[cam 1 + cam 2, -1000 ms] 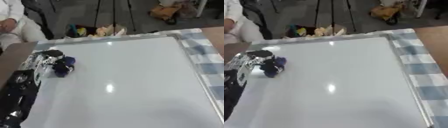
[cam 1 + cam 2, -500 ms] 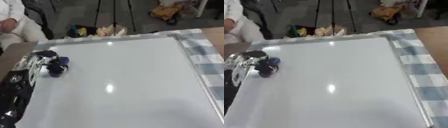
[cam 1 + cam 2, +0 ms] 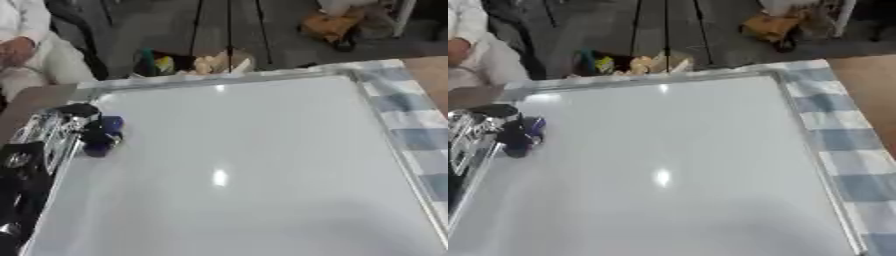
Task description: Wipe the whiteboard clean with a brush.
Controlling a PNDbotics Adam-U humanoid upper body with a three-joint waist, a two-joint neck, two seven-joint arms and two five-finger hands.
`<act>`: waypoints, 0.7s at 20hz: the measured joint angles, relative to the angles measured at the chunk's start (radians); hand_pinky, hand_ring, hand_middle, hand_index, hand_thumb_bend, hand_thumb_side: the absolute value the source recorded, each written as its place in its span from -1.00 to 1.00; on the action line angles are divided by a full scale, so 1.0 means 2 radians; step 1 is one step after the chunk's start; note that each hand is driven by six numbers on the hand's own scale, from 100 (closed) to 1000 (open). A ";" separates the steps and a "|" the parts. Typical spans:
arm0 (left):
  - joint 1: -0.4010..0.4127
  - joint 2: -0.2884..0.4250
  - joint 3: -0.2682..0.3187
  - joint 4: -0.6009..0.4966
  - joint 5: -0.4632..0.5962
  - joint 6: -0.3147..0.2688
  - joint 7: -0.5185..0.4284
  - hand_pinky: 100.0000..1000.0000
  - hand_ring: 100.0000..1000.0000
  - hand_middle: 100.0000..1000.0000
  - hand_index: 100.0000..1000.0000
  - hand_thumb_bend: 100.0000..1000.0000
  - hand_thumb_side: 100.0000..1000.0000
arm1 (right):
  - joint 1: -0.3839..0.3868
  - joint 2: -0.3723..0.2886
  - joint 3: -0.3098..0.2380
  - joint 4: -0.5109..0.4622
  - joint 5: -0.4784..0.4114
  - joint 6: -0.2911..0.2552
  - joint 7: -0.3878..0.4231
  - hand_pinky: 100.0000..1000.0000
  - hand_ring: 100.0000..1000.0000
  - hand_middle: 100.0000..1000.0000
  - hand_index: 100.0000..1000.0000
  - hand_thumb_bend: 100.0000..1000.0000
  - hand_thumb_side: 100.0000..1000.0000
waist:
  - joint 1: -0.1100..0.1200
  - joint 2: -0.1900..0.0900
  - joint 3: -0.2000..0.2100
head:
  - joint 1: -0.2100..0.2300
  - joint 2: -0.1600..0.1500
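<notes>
While the whiteboard (image 3: 262, 165) lies flat and fills most of both views, its white surface shows only glare spots and no marks that can be made out. Its silver frame runs along the far edge and down the right side, where it lies over a blue-and-white checked cloth (image 3: 833, 135). At the board's left edge, toward the far corner, the robot's left hand (image 3: 61, 131) comes in from the left side, its black and silver fingers curled round a dark blue brush (image 3: 101, 137). The brush sits on the board just inside the left frame; its lower end looks to be touching the surface, though blur makes that hard to confirm. The left arm (image 3: 22, 185) runs down the left margin toward the lower corner. The right hand appears in neither view. Beyond the far edge a brown tabletop corner (image 3: 26, 102) shows at the left.
</notes>
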 measured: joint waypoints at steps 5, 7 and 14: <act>0.000 0.006 0.006 0.011 -0.008 0.012 0.010 0.43 0.17 -0.51 -0.56 -1.00 0.28 | 0.000 0.000 -0.001 0.000 0.000 -0.001 -0.001 0.62 0.65 0.08 0.79 -1.00 0.88 | 0.000 0.000 0.000 | 0.000 -0.003; 0.000 0.009 0.009 0.016 -0.011 0.017 0.014 0.43 0.17 -0.51 -0.56 -1.00 0.28 | 0.000 0.000 -0.001 0.000 0.000 -0.001 -0.001 0.62 0.65 0.08 0.79 -1.00 0.88 | 0.000 0.000 0.000 | 0.000 -0.003; 0.000 0.012 0.012 0.024 -0.017 0.028 0.028 0.42 0.16 -0.52 -0.56 -1.00 0.27 | 0.000 0.000 -0.001 0.000 0.001 0.000 -0.002 0.62 0.65 0.08 0.79 -1.00 0.89 | 0.000 0.000 0.000 | 0.000 -0.003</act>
